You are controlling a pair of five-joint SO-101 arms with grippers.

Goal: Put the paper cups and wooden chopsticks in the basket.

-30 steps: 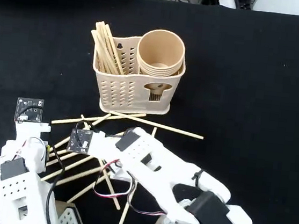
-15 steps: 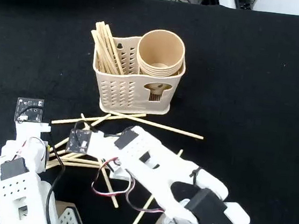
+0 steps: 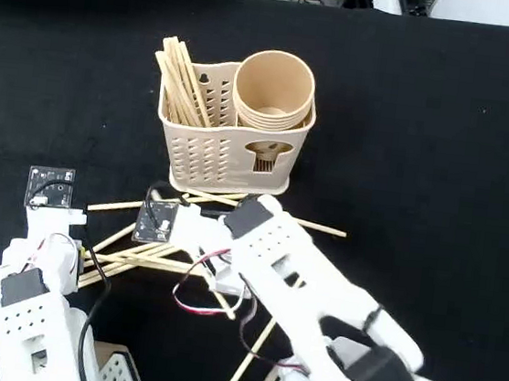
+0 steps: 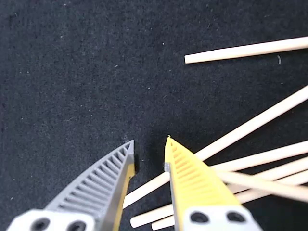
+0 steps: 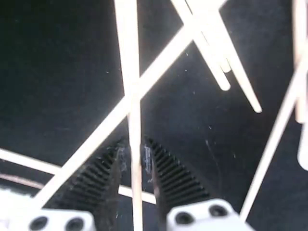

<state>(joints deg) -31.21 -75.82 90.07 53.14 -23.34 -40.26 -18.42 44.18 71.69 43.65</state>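
Hiding loose chopsticks (image 3: 117, 262): right arm (image 3: 283, 258).

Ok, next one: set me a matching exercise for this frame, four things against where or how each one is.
Things:
1. paper cups
2. left gripper
3. right gripper
4. loose chopsticks

States:
a. closed on a chopstick
b. stacked inside the basket
c. open, low over the black cloth
d. scattered on the cloth in front of the basket

Pairs: 1-b, 2-c, 3-a, 4-d
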